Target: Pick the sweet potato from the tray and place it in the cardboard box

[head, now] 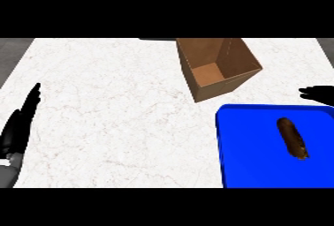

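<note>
Head view: sweet potato (293,138) lies on blue tray (248,145) — just below right hand (318,93), cut off, fingers spread; cardboard box (218,67) beside; left hand (18,126) fingers straight.

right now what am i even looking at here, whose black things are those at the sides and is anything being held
This is a humanoid robot's view from its head, looking steeply down at a white marbled counter. The black shape at the left edge is its left robot hand, fingers straight, resting. The black fingers at the right edge are its right robot hand, apparently open. Neither holds anything. An open brown cardboard box stands at the back. In front of it, a flat blue tray carries a long brown sweet potato.
</note>
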